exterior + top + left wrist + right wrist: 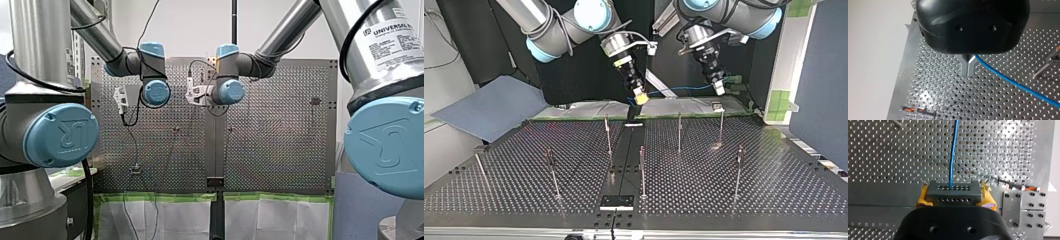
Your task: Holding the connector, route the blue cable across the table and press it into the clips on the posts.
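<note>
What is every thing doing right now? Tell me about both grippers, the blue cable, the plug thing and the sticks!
right gripper: shut on the connector, with a yellow pad on each side.
connector: held, with the blue cable coming out of it.
left gripper: shut on the blue cable.
blue cable: in the air between the two grippers, not in any clip yet.
posts: upright, no cable on them.

A perforated metal table (pixel 774 170) spreads ahead of my right gripper (pixel 640 97) and my left gripper (pixel 719 89). Just below them white paper (pixel 180 220) edged with green tape (pixel 160 197) borders it. Behind both there is a black backdrop (pixel 469 45). Well to the outer side of my right gripper lies a grey-blue sheet (pixel 489 107); out past my left gripper stands a dark blue panel (pixel 824 75).
</note>
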Controlling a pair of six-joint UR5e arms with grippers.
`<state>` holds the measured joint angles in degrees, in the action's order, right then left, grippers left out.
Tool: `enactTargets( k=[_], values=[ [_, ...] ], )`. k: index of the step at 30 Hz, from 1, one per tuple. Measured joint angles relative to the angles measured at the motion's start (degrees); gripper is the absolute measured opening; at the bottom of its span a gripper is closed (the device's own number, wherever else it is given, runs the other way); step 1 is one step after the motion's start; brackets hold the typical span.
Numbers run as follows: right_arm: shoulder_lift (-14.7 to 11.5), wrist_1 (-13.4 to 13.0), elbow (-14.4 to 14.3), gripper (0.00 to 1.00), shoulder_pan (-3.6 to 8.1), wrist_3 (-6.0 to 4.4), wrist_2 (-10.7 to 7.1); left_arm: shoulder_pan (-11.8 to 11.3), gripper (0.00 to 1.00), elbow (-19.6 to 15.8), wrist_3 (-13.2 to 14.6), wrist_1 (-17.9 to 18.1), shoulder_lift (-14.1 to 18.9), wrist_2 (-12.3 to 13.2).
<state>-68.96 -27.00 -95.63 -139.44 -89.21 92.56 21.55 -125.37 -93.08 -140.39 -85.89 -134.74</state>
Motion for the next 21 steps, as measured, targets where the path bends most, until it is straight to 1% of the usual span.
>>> enactTargets(
  k=[3,5,8,10,16,21],
  values=[
    [0.02,1.47,1.47,0.0,-0.57,-0.01,-0.01,-0.72,0.0,0.24,0.0,-0.9,1.46,0.39],
    [0.04,2.53,2.52,0.0,-0.95,-0.03,-0.03,-1.26,0.0,0.52,-0.03,-1.15,1.84,0.75],
    [0.06,3.83,3.83,0.0,-1.36,-0.26,-0.06,-2.05,0.0,1.14,0.02,-1.27,1.29,1.04],
    [0.07,4.71,4.71,0.0,-1.55,-0.63,-0.1,-2.55,0.0,1.58,0.06,-1.21,0.9,1.25],
    [0.31,7.68,7.69,0.0,-1.65,-1.59,-0.54,-4.79,0.0,3.31,0.9,-1.57,0.5,2.67],
    [1.7,10.23,10.23,0.0,-1.47,-1.75,-0.86,-7.15,0.0,3.69,0.76,-2.55,0.68,4.85]
  ],
)
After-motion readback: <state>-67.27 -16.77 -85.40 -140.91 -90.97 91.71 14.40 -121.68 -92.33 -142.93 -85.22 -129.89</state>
